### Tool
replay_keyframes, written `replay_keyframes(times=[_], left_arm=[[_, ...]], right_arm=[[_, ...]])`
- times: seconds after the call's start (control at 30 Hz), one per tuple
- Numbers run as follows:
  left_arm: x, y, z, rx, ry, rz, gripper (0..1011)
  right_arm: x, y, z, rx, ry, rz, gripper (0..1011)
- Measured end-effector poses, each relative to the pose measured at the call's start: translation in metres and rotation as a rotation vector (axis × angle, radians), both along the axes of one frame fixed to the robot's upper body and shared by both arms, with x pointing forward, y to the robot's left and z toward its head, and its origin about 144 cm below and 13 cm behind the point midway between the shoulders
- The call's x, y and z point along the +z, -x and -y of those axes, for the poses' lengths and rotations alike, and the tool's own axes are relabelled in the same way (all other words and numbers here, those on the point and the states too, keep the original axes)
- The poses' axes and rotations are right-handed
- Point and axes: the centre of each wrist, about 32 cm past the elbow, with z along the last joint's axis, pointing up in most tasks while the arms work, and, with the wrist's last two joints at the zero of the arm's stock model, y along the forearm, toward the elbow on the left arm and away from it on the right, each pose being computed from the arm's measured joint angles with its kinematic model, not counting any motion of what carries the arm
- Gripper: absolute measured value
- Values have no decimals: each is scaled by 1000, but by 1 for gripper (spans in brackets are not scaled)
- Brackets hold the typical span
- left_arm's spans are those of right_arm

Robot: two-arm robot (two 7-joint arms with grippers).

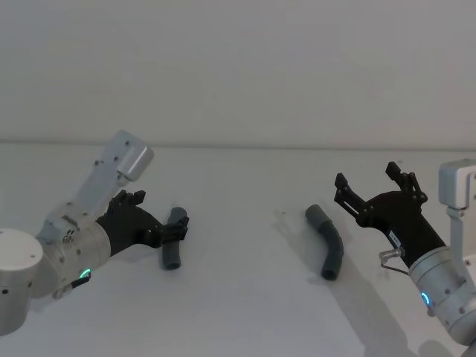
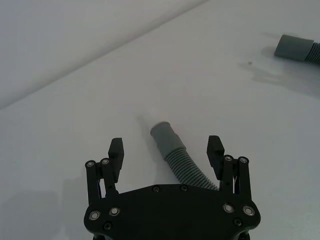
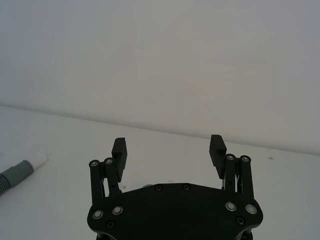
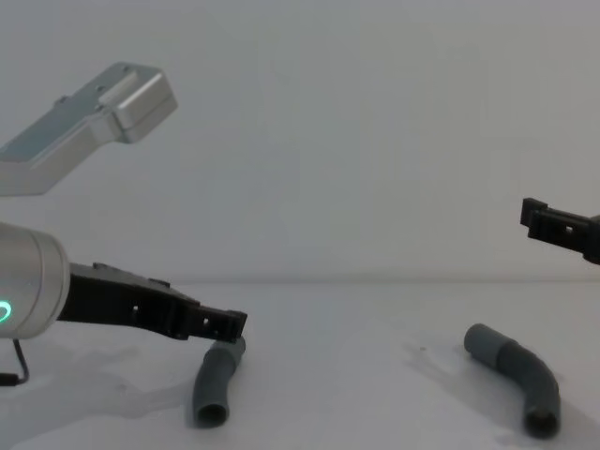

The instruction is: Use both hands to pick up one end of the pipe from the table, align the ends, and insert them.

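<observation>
Two dark-grey ribbed pipe pieces lie apart on the white table. My left gripper is open and low over the left piece. In the left wrist view its fingers straddle that piece's smooth grey cuff without touching it. The right piece lies bent near the middle right. Its grey cuff shows in the right wrist view. My right gripper hovers open to the right of that piece, raised off the table, with nothing between its fingers. In the chest view the left gripper sits just above the left piece.
A pale wall rises behind the table's back edge. Bare table lies between the two pieces and in front of them. The right piece also shows far off in the left wrist view.
</observation>
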Motion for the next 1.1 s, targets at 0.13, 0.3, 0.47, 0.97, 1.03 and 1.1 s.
replay_keyframes(times=[0.13,0.3,0.47,0.97,1.03,1.1], left_arm=[[-1,-3,2,7,5,-25,1000],[-2,-5,4,12,12,-44,1000],[-3,-7,6,19,20,-58,1000],[-8,-11,11,40,26,-91,1000],[-8,-11,11,41,24,-94,1000],[-9,-11,11,44,23,-99,1000]], right_arm=[[0,0,0,0,0,0,1004],[0,0,0,0,0,0,1005],[0,0,0,0,0,0,1004],[0,0,0,0,0,0,1005],[0,0,0,0,0,0,1005],[0,0,0,0,0,0,1004]])
